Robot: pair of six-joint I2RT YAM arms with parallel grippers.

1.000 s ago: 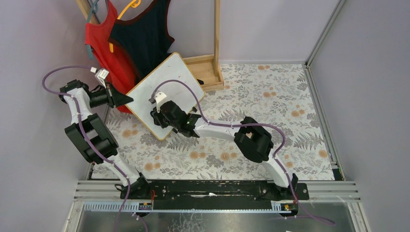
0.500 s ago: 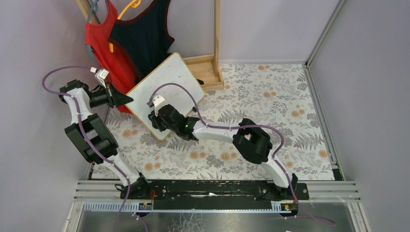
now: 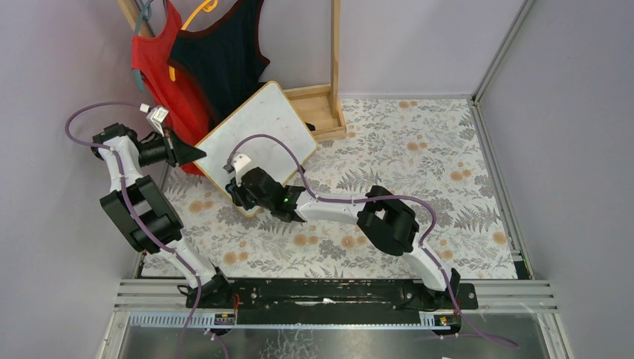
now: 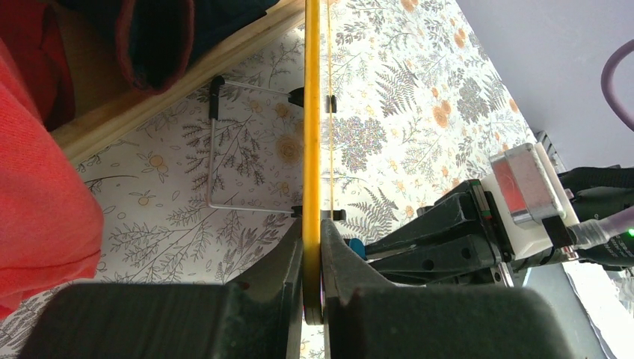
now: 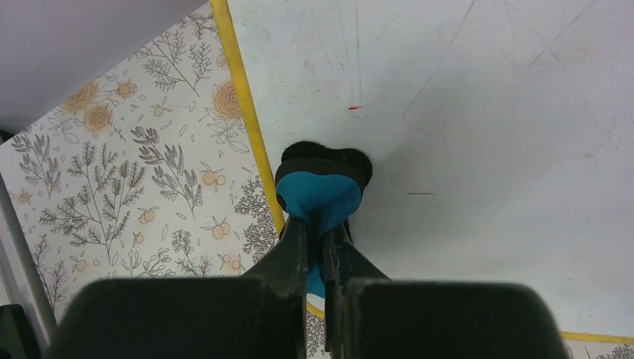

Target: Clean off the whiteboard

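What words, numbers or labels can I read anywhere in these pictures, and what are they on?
No readable text shows in any view.
The whiteboard: only a tiny red mark and faint grey lines, no legible characters.
The blue eraser in the right claw: no print visible.

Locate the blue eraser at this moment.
In the right wrist view the blue eraser sits mid-frame, clamped in the right gripper and held against the whiteboard, just beside the board's yellow left edge.
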